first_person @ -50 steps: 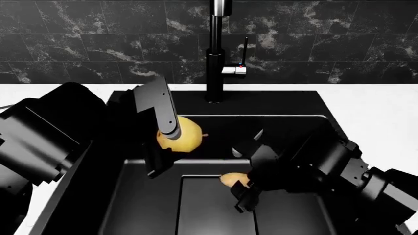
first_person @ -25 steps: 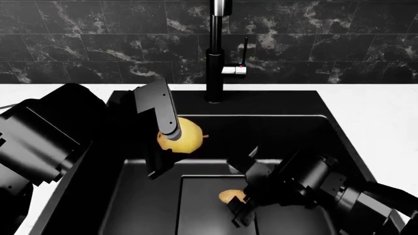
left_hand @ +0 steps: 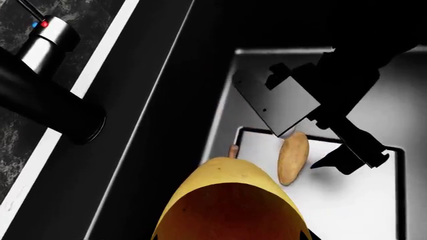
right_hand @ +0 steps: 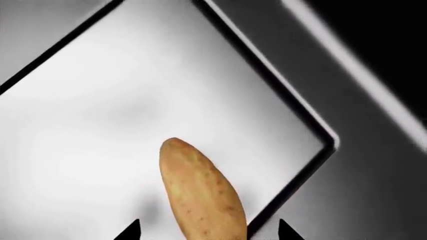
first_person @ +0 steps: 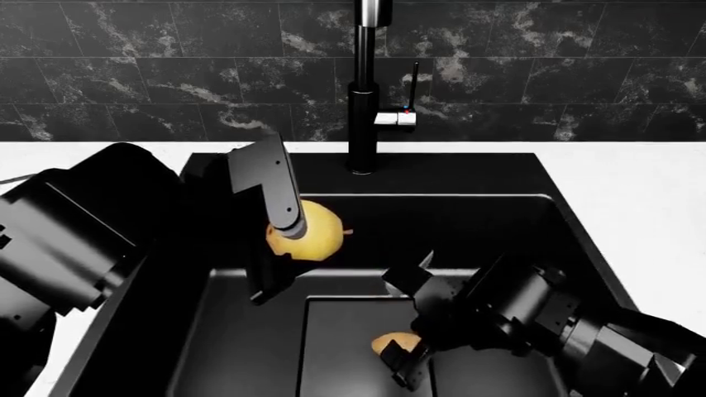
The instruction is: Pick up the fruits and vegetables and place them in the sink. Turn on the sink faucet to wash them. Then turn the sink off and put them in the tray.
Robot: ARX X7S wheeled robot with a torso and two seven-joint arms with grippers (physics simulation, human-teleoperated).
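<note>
My left gripper [first_person: 281,255] is shut on the yellow fruit [first_person: 314,231] and holds it over the back left of the black sink [first_person: 464,174]. The fruit [left_hand: 230,200] fills the near part of the left wrist view and hides the fingers there. My right gripper [first_person: 406,335] is low in the sink over the drain plate [first_person: 342,347]. The tan potato [right_hand: 200,192] lies between its fingertips [right_hand: 133,231] with a small gap on each side, so it stands open. The faucet [first_person: 364,107] rises behind the sink with its silver lever [first_person: 395,118]. The tray is out of view.
White counter [first_person: 629,190] runs on both sides of the sink, and a dark marble wall [first_person: 165,66] stands behind it. The faucet base [left_hand: 47,105] sits near the middle of the sink's back edge.
My right gripper has gone down and toward me with the potato, bringing it onto the drain plate. The left gripper and the fruit have hardly moved.
</note>
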